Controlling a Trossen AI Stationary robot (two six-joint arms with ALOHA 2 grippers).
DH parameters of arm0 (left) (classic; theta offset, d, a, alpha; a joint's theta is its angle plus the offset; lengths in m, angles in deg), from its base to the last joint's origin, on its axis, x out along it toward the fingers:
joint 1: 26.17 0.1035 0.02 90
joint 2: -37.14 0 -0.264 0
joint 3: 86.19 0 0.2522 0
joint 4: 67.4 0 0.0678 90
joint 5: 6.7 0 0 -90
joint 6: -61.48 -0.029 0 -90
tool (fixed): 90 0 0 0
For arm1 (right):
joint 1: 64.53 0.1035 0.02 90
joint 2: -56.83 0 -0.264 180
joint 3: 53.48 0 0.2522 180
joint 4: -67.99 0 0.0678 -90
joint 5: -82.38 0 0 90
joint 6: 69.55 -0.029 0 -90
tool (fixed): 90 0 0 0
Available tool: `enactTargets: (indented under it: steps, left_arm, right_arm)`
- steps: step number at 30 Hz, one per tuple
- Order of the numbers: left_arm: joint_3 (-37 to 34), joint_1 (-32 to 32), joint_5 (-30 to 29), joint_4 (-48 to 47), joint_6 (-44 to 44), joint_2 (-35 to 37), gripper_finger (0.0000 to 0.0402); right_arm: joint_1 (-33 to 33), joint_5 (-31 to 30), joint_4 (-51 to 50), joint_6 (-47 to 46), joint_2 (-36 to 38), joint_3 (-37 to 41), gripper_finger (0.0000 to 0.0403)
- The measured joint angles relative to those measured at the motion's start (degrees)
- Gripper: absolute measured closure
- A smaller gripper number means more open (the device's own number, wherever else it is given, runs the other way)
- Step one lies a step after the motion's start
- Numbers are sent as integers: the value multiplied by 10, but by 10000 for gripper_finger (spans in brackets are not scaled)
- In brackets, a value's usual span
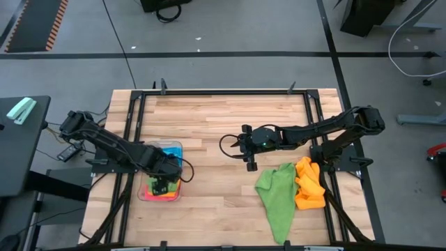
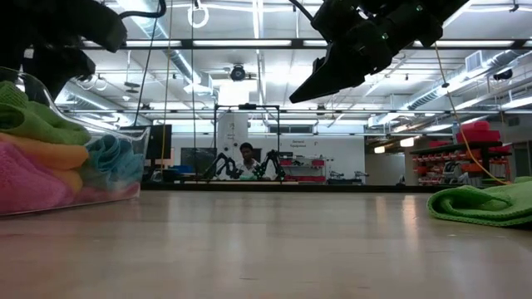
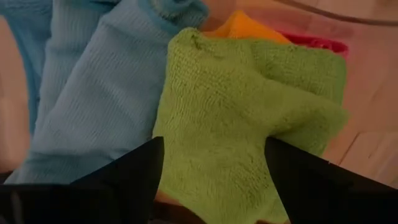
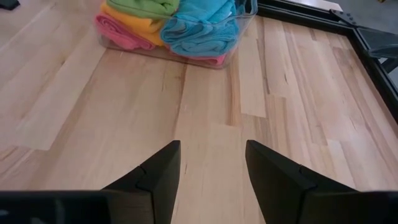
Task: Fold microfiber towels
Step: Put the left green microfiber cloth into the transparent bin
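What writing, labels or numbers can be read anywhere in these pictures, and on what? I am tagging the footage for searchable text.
None can be read.
Back wall of the room, low view: a dark strip that may be a sign, too small and blurred to read.
Microfiber towels, clear plastic tray, table, left gripper and right gripper: no lettering shows.

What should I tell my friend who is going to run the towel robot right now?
Left gripper: open, down over the clear tray, around the green towel on top of the pile.
Right gripper: open, empty, above bare table mid-way.
Tray holds blue, orange and pink towels too.
Loose green towel and orange towel lie crumpled on the right, unfolded.
Left: folding.
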Motion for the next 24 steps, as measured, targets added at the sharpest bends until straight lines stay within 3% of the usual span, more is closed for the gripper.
enactTargets:
  steps: [6, 14, 20, 24]
  left_arm:
    - [20, -5, 1, -21, 22, 0, 116]
    - [21, -34, 41, 53, 53, -12, 116]
    - [15, -50, 40, 73, 62, -59, 116]
    - [15, -53, 82, 97, 66, -87, 116]
  right_arm:
    - [3, 0, -4, 0, 0, 0, 213]
    - [3, 0, -4, 0, 0, 0, 213]
    - [3, 0, -6, -2, 0, 0, 213]
    - [3, 0, -6, -5, 0, 0, 213]
